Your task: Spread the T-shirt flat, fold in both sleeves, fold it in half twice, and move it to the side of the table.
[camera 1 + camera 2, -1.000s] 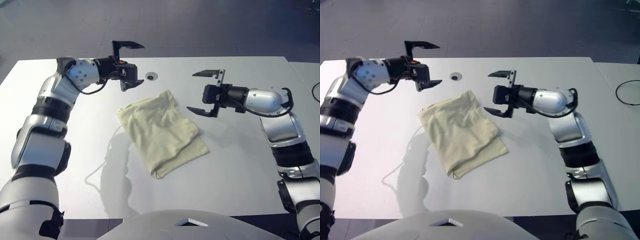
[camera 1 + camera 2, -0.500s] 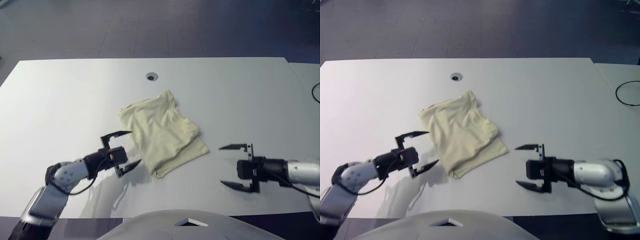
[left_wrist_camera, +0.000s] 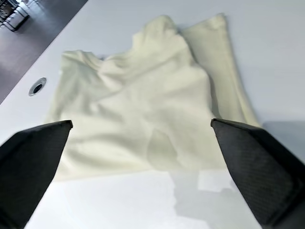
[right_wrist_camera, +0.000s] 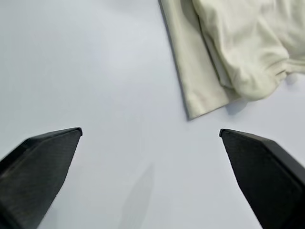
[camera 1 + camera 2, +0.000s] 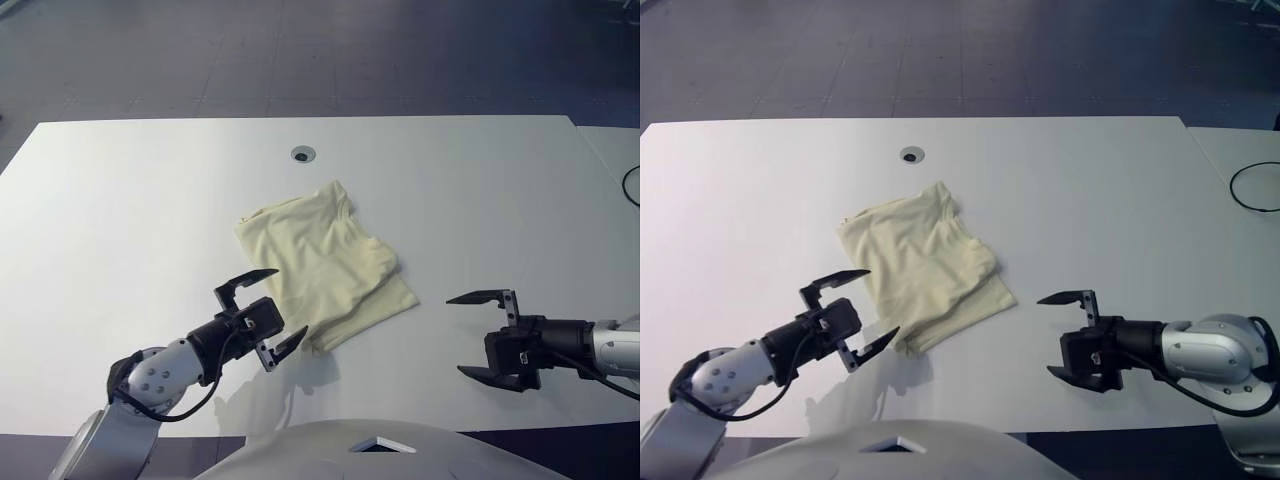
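Observation:
A pale yellow T-shirt (image 5: 322, 262) lies crumpled and partly folded over itself in the middle of the white table (image 5: 120, 210). My left gripper (image 5: 291, 300) is open at the shirt's near left corner, its fingers pointing at the cloth with nothing between them. In the left wrist view the T-shirt (image 3: 143, 95) spreads just beyond the open left gripper (image 3: 141, 122). My right gripper (image 5: 454, 335) is open over bare table, to the right of the shirt's near right corner. The right wrist view has that corner of the T-shirt (image 4: 224, 43) ahead of the right gripper (image 4: 150, 130).
A round cable hole (image 5: 302, 153) sits in the table behind the shirt. A black cable loop (image 5: 1254, 186) lies on the neighbouring surface at the far right. The table's front edge runs just below both grippers.
Both arms came down from the far side of the shirt to the near side. In the last half second the left gripper moved right, up to the shirt's corner. The shirt has not moved.

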Controlling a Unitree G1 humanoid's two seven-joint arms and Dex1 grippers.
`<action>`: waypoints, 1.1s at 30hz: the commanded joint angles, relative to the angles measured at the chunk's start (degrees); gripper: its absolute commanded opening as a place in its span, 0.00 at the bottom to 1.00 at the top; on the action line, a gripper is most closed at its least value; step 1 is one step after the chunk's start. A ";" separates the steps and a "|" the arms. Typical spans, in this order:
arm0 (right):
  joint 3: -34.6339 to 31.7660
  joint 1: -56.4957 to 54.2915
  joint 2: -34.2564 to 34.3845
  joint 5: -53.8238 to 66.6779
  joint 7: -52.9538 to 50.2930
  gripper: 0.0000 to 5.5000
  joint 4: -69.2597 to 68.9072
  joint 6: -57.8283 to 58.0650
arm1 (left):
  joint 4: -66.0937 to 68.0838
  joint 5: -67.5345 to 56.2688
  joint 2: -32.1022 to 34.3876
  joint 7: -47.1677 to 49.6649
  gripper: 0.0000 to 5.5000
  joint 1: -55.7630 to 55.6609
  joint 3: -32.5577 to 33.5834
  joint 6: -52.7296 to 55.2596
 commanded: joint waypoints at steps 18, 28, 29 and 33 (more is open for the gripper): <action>8.47 -8.60 -0.94 -0.31 -6.61 0.98 -0.01 1.16 | 22.28 9.08 15.82 -8.91 0.98 -10.62 -1.15 -9.19; 13.72 -2.70 2.18 -6.93 -13.56 0.98 -4.38 3.72 | 6.56 -6.28 16.34 -18.61 0.98 -17.56 8.19 4.96; 13.78 -1.75 2.40 -7.29 -14.13 0.98 -5.02 4.22 | 6.55 -7.26 17.10 -19.54 0.98 -19.38 9.31 5.47; 14.59 0.77 3.29 -8.35 -15.76 0.98 -7.22 5.82 | 7.22 -8.82 21.12 -22.77 0.98 -24.18 11.56 4.90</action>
